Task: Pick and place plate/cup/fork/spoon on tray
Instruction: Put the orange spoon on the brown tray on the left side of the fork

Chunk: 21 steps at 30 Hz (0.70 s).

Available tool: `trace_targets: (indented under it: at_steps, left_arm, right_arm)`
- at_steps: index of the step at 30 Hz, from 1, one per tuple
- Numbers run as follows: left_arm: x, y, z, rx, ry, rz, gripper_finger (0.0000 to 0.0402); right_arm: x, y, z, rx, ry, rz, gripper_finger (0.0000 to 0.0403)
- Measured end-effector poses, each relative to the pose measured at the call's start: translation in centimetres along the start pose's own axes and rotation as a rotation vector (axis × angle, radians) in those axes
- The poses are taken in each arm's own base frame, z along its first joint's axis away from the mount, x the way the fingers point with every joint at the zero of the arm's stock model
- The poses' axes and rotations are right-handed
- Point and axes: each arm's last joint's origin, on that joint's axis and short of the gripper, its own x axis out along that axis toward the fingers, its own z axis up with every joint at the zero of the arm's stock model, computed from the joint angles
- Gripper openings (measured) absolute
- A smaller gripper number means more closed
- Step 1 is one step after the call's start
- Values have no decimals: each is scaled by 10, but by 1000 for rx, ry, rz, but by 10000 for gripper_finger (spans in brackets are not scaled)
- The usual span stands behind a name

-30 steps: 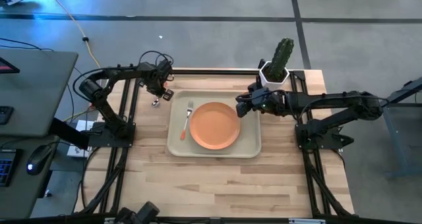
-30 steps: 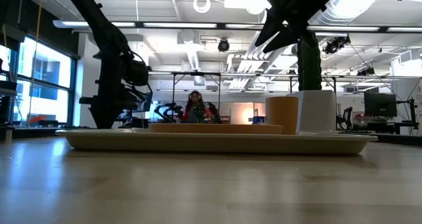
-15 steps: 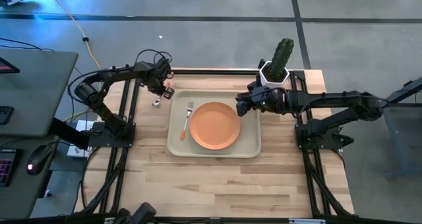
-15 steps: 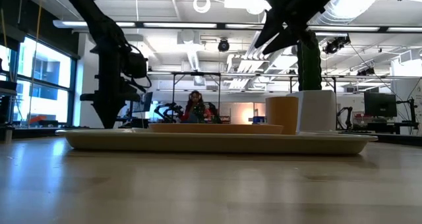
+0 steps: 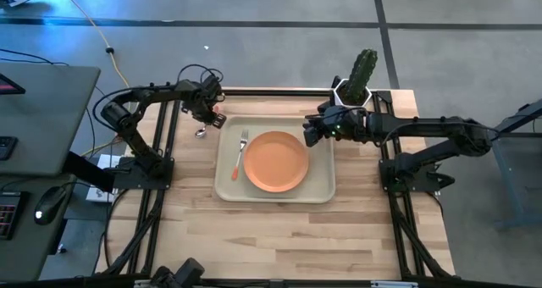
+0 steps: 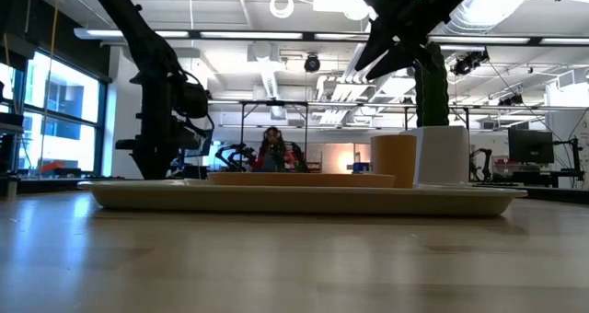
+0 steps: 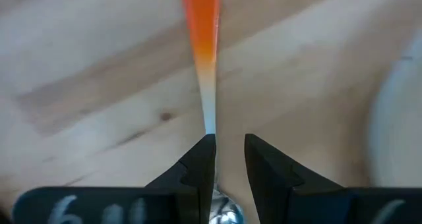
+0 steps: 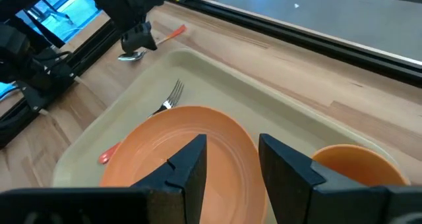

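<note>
Off the tray's 10 o'clock corner, on bare wood, the spoon is lying with its bowl pointing toward 7 o'clock and its red-orange handle toward 1 o'clock. The left gripper is hanging right over it; in the left wrist view its fingers are standing slightly parted, one on each side of the slim handle, not yet clamped on it.

Inside the tray, the fork is lying along the 9 o'clock side, prongs toward 12, just beside the plate sitting in the middle. The cup is standing at the plate's 2 o'clock, mostly hidden from above by the right gripper, whose fingers are spread apart and holding nothing. A white pot with a cactus is standing on the table's 1 o'clock edge, just behind that arm. Across the room a person is sitting.

Compared with half a second ago, the right gripper is sitting a little higher above the cup, and the left gripper is showing slightly raised and turned over the spoon; the dishes are lying unchanged.
</note>
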Motion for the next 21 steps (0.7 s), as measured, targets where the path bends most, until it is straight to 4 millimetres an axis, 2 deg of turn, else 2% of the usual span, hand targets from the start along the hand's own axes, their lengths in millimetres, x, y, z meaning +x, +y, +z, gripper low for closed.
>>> trace_targets:
  at_steps: [4, 13, 21]
  left_arm:
    - [0, 3, 1, -1, -12, 74, 76]
    - [-11, -3, -5, 3, -20, 55, 76]
    - [-11, 2, -4, -13, -33, 94, 76]
  right_arm:
    - [2, -4, 2, 9, 13, -3, 129]
    - [4, -15, 4, -12, 47, -39, 129]
    - [7, -24, 9, -15, 53, -52, 129]
